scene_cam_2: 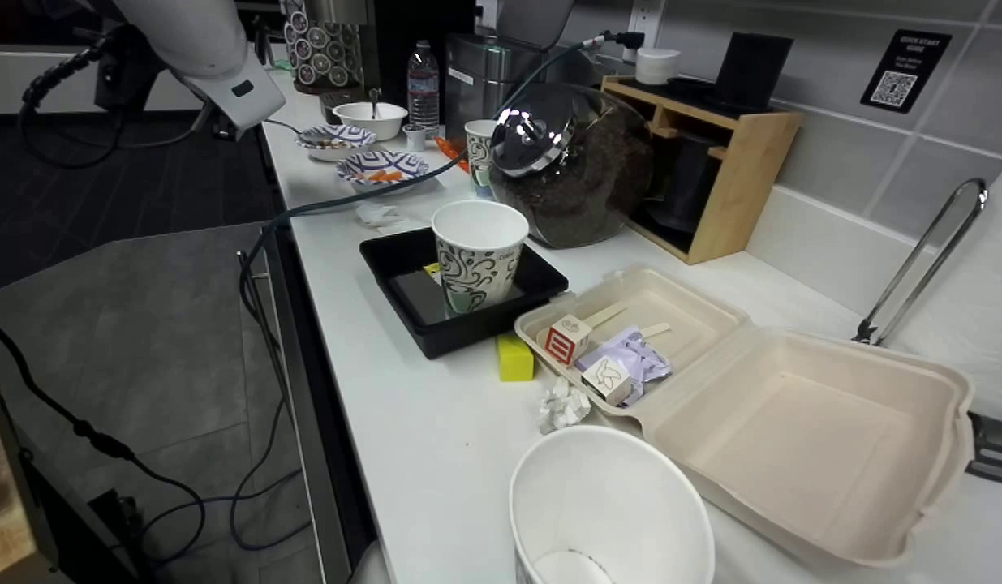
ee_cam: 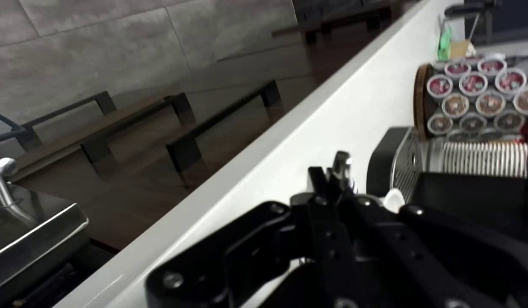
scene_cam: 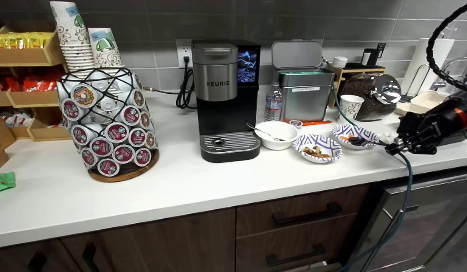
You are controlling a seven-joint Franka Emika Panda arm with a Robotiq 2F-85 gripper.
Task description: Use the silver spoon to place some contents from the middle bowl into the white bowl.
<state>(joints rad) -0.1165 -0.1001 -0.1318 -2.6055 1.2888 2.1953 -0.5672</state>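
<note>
The patterned middle bowl (scene_cam: 327, 142) holds a tan-brown heap (scene_cam: 315, 152). Just beside it on the tabletop (scene_cam: 203, 185), the white bowl (scene_cam: 276, 146) carries a leaning spoon (scene_cam: 256, 128); another patterned bowl (scene_cam: 363, 132) holds orange pieces (scene_cam_2: 383, 175). I have my jaws clenched on the silver spoon (scene_cam: 357, 141), nearly level, its head pointing toward the bowls. In an exterior view my arm (scene_cam_2: 208, 57) slants downward.

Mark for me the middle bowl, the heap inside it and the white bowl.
Middle bowl (scene_cam: 322, 141): in an exterior view, patterned far inner wall.
Heap (scene_cam: 315, 152): in an exterior view, its centre.
White bowl (scene_cam: 276, 146): in an exterior view, front outer wall.
</note>
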